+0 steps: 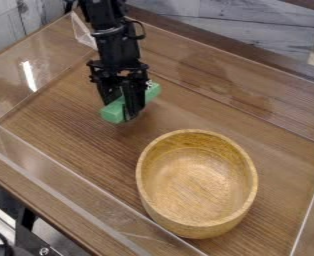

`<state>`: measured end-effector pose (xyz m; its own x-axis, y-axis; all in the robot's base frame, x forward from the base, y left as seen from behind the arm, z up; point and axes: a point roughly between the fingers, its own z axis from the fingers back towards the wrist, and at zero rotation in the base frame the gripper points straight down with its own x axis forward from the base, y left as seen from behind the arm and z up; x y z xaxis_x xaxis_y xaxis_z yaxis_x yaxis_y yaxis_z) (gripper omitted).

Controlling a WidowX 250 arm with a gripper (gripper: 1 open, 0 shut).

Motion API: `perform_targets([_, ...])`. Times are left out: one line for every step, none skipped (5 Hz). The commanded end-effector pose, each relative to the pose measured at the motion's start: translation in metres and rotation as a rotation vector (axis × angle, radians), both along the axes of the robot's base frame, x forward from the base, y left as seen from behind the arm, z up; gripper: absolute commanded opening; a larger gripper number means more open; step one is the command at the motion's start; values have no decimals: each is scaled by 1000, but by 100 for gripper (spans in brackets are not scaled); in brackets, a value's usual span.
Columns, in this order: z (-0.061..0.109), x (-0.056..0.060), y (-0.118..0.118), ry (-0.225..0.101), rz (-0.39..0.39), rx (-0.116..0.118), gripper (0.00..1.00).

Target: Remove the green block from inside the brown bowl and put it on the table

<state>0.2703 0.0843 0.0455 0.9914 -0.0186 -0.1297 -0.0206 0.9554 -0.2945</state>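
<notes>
The gripper [122, 101] points steeply down, its black fingers [109, 95] clamped on the green block [125, 105], whose lower end sits at or just above the surface [66, 140]; which of the two cannot be told. The block is tilted and lies outside the brown bowl [197, 182], which stands apart toward the near right. Clear plastic walls [40, 50] edge the surface.
</notes>
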Motion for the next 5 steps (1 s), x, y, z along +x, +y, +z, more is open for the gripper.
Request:
perform_targets([16, 11, 7, -50, 12, 14, 0])
perform_targets([16, 11, 7, -45, 14, 9, 0])
perform_targets([16, 12, 7, -40, 16, 3, 0])
perform_targets([17, 12, 7, -34, 17, -3, 0])
perform_targets([17, 13, 8, -28, 18, -9, 0])
